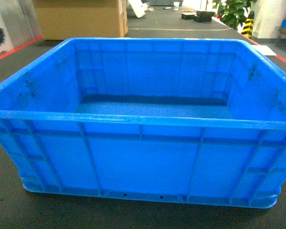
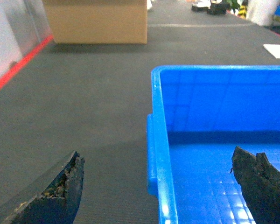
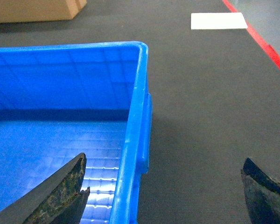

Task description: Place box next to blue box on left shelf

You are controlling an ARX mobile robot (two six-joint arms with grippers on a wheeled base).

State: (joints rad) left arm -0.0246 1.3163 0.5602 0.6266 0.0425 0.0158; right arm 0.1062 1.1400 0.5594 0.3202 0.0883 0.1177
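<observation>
The box [image 1: 143,157] is a large bright-blue ribbed crate. It stands empty on the dark mat and fills most of the head view, where only a bit of my left gripper shows at the upper left edge. In the left wrist view my left gripper [image 2: 156,158] is open and straddles the box's [image 2: 214,107] left wall, with one finger [image 2: 60,191] outside and the other inside. In the right wrist view my right gripper [image 3: 163,163] is open astride the box's [image 3: 60,79] right wall, its fingers apart from the wall. The left shelf and the other blue box are out of view.
A big cardboard carton [image 1: 81,19] stands on the mat beyond the box at the back left. Red tape lines [image 3: 266,46] edge the mat on both sides. A white sheet [image 3: 218,21] lies at the far right. A potted plant [image 1: 233,12] and a striped post stand further back.
</observation>
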